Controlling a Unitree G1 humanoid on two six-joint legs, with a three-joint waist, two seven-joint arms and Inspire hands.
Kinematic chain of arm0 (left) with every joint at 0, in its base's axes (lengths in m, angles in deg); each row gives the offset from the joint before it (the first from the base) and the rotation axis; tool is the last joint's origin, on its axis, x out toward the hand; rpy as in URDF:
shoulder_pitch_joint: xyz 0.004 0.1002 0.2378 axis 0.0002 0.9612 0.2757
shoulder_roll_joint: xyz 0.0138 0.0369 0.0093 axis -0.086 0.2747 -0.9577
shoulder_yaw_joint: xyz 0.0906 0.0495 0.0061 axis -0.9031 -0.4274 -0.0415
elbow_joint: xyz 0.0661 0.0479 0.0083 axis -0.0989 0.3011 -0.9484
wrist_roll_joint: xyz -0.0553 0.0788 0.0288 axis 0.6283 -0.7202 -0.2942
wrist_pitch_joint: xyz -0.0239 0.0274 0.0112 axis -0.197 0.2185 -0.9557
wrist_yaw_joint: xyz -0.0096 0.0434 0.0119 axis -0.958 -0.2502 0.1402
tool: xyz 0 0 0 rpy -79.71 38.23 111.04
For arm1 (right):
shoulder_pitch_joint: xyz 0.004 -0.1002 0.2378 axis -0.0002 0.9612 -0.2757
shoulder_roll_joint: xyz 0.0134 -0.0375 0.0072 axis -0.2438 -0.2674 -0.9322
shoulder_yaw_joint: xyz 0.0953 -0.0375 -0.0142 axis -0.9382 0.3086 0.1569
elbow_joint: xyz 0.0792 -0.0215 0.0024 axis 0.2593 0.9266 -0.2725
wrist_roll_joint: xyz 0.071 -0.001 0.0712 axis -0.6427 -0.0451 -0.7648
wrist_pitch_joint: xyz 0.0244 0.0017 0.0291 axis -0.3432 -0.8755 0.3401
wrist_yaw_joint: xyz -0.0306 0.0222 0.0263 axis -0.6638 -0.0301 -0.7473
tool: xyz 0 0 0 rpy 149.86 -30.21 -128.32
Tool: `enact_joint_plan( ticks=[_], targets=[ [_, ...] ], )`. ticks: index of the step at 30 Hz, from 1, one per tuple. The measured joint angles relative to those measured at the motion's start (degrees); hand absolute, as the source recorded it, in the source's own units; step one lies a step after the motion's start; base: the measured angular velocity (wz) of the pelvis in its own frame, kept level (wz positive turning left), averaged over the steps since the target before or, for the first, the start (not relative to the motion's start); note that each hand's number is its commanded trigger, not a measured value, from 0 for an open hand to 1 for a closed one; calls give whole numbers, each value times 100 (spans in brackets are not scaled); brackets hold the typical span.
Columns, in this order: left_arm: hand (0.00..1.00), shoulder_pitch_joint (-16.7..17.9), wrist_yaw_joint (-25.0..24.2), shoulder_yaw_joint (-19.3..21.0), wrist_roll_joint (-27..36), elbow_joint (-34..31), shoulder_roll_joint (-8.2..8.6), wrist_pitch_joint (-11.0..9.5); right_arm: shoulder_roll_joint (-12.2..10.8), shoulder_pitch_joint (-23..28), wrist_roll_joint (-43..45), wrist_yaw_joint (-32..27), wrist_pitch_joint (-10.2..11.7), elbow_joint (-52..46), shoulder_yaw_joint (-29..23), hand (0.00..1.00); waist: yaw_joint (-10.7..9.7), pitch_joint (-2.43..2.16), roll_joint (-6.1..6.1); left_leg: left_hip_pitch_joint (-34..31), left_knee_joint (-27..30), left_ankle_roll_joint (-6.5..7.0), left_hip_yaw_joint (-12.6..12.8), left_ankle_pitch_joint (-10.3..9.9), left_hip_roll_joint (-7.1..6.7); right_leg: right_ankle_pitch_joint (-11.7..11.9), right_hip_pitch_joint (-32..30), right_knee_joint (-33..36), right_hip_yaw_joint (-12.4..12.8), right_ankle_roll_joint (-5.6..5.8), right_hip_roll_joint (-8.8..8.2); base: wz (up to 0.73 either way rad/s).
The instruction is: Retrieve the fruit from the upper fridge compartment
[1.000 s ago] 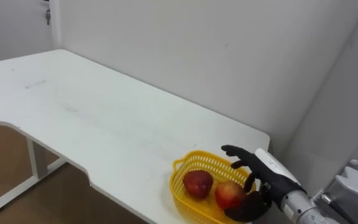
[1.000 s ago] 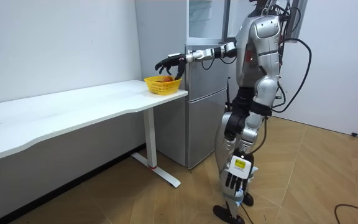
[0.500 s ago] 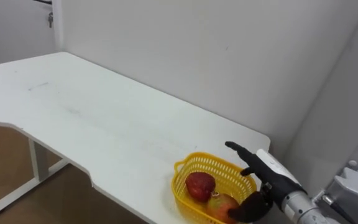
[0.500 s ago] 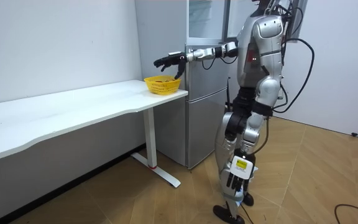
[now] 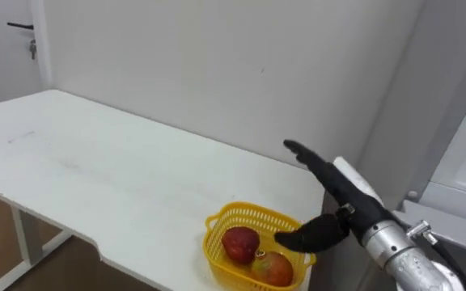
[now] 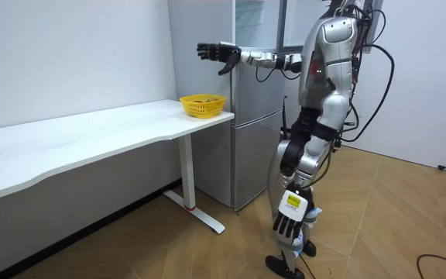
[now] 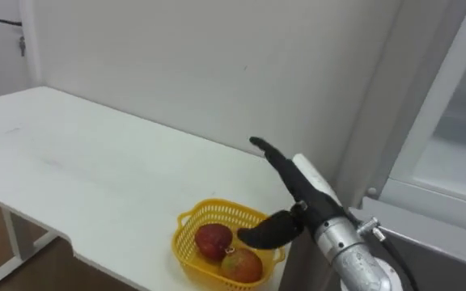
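A yellow mesh basket (image 5: 245, 212) sits at the white table's right end, next to the grey fridge (image 6: 254, 116). Two fruits lie in it: a red apple (image 5: 239, 242) and a red-yellow fruit (image 5: 272, 267). My right hand (image 5: 330, 187) hovers open above the basket's right side, fingers stretched toward the wall, thumb hanging down, nothing in it. In the room view this right hand (image 6: 215, 53) is held out at shoulder height, well above the basket (image 6: 202, 105). I stand in front of the fridge. My left hand (image 6: 286, 225) hangs relaxed by my thigh.
The long white table (image 5: 95, 174) runs off to my left along a white wall. The fridge's pale upper part (image 7: 439, 153) stands close at my right, behind my forearm. Wooden floor (image 6: 378, 225) lies around me.
My right hand has let go of the fruit in the basket and risen well above it. Both fruits stay in the basket. The eye views have shifted toward the fridge.
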Motion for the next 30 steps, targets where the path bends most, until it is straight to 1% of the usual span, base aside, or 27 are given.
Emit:
enact_joint_plan(
  ticks=[1, 2, 3, 4, 6, 7, 8, 9, 10, 11, 12, 13, 14, 15, 16, 17, 18, 19, 20, 21, 22, 24, 25, 26, 28, 29, 30],
  targets=[
    [0, 10, 0, 2, 0, -16, 68, 0, -2, 69, 32, -15, 2, -184, -159, 0, -22, -21, 78, 44, -2, 10, 45, -6, 1, 5, 1, 0, 17, 8, -6, -14],
    [0, 39, -1, 2, -2, -43, 97, 0, -2, 101, 66, -26, 16, -273, -235, 0, -32, -15, 118, 74, -13, 13, 71, -6, 2, 7, 13, 2, 25, 12, -7, -16],
    [0, 80, -1, -3, -3, -53, 124, -4, -7, 204, 58, -73, 87, -432, -364, 0, -63, -5, 190, 115, -41, 17, 106, -6, 3, 10, 54, 0, 56, 18, -9, -16],
    [0, 120, 0, -2, -2, -53, 131, -9, -25, 333, 40, -136, 117, -593, -431, 0, -103, -18, 257, 177, -92, 23, 122, -5, 1, 7, 86, 1, 112, 24, -9, -16],
    [0, 150, 4, 14, -2, -49, 128, -17, -113, 611, 41, -179, 119, -871, -608, 0, -178, -50, 327, 226, -141, 29, 153, -1, 0, 1, 88, 0, 155, 34, 1, -15],
    [0, 158, 20, 17, 4, -48, 127, -48, -185, 776, 17, -213, 124, -1028, -701, 0, -247, -41, 369, 268, -160, 29, 213, -1, -1, 1, 99, 3, 183, 33, 2, -18],
    [0, 171, 38, 16, 2, -45, 129, -73, -246, 839, 11, -214, 128, -1114, -741, 0, -276, -48, 376, 285, -173, 28, 249, -1, 0, 1, 99, 4, 207, 33, 8, -27],
    [0, 188, 76, 14, 1, -40, 144, -113, -330, 947, 11, -249, 133, -1253, -768, 0, -323, -65, 405, 295, -194, 28, 303, -1, 5, 1, 76, 3, 281, 33, 21, -23],
    [0, 161, 95, 15, 1, -38, 153, -145, -345, 1063, 31, -279, 148, -1403, -770, 0, -383, -69, 419, 296, -215, 28, 327, 0, 10, 1, 57, 3, 305, 32, 24, -18],
    [0, 160, 104, 16, 4, -26, 153, -171, -353, 1128, 32, -286, 152, -1478, -770, 0, -426, -68, 427, 299, -221, 27, 340, 1, 15, 1, 53, 2, 325, 32, 26, -14],
    [0, 141, 131, 31, 13, 26, 152, -232, -402, 1301, 81, -355, 156, -1691, -777, 0, -461, -72, 436, 318, -225, 27, 398, 0, 38, 1, 42, 6, 368, 32, 35, -27],
    [0, 133, 161, 33, 16, 67, 157, -288, -478, 1480, 154, -424, 156, -1947, -777, 0, -458, -68, 450, 390, -251, 25, 506, -1, 82, 2, 45, 8, 482, 30, 61, -35],
    [0, 142, 188, 33, 20, 95, 159, -315, -530, 1549, 186, -452, 159, -2069, -776, 0, -464, -67, 460, 401, -280, 25, 544, -2, 87, 2, 45, 5, 500, 30, 74, -32],
    [0, 135, 235, 32, 21, 180, 159, -362, -586, 1691, 209, -544, 190, -2333, -787, 0, -545, -63, 468, 421, -329, 25, 589, -2, 84, 2, 26, 6, 543, 30, 86, -24],
    [0, 138, 254, 28, 19, 283, 165, -378, -647, 1773, 209, -643, 223, -2518, -806, 0, -603, -63, 465, 452, -346, 25, 645, -1, 81, 2, 11, 15, 599, 30, 105, -24],
    [0, 141, 256, 28, 18, 338, 173, -376, -673, 1796, 226, -696, 228, -2586, -816, 0, -617, -58, 477, 469, -357, 25, 692, -2, 83, 2, 5, 16, 638, 30, 115, -27],
    [0, 137, 271, 28, 21, 413, 186, -376, -721, 1905, 299, -831, 246, -2778, -908, 0, -645, -64, 471, 478, -381, 29, 729, -5, 86, 2, -33, 16, 665, 31, 119, -20],
    [0, 130, 325, 29, 18, 418, 212, -378, -799, 2045, 366, -971, 329, -2940, -1062, 0, -733, -68, 460, 482, -416, 29, 741, -5, 91, 2, -73, 14, 686, 31, 121, -14],
    [0, 133, 357, 28, 19, 420, 238, -378, -843, 2078, 395, -1045, 378, -2980, -1123, 0, -779, -68, 463, 484, -422, 30, 747, -5, 95, 2, -70, 15, 706, 31, 122, -10],
    [0, 162, 398, 26, 21, 464, 285, -382, -939, 2176, 410, -1191, 451, -3088, -1264, 0, -816, -68, 487, 490, -423, 38, 767, -10, 105, 3, -51, 14, 737, 33, 126, -10],
    [0, 165, 457, 20, 23, 500, 330, -385, -1021, 2237, 410, -1353, 519, -3132, -1344, 0, -900, -69, 506, 496, -423, 41, 772, -12, 104, 4, -50, 14, 751, 34, 127, -8],
    [0, 153, 474, 11, 32, 517, 354, -397, -1074, 2334, 413, -1572, 627, -3137, -1467, 0, -1011, -67, 527, 493, -425, 41, 798, -12, 101, 4, -55, 11, 764, 35, 134, -5],
    [0, 150, 497, 9, 33, 520, 363, -416, -1086, 2405, 412, -1697, 648, -3137, -1513, 0, -1066, -68, 545, 501, -437, 38, 865, -14, 107, 5, -66, 13, 797, 34, 147, -13],
    [0, 149, 509, 9, 33, 521, 371, -421, -1102, 2433, 418, -1739, 650, -3137, -1536, 0, -1083, -69, 561, 506, -445, 36, 900, -15, 119, 6, -76, 13, 817, 32, 155, -22],
    [0, 112, 567, -3, 25, 578, 426, -462, -1149, 2617, 499, -1898, 710, -3132, -1676, 0, -1130, -69, 633, 545, -500, 29, 996, -18, 169, 13, -108, 18, 927, 19, 189, -23],
    [0, 105, 607, -7, 25, 620, 448, -470, -1165, 2698, 572, -1949, 717, -3127, -1703, 0, -1136, -75, 663, 575, -528, 28, 1029, -18, 176, 14, -106, 20, 956, 18, 200, -21],
    [0, 116, 648, -11, 28, 657, 498, -457, -1206, 2884, 717, -2059, 719, -3120, -1719, 0, -1185, -103, 715, 602, -541, 25, 1069, -20, 181, 14, -98, 20, 996, 18, 210, -16]
  ],
)
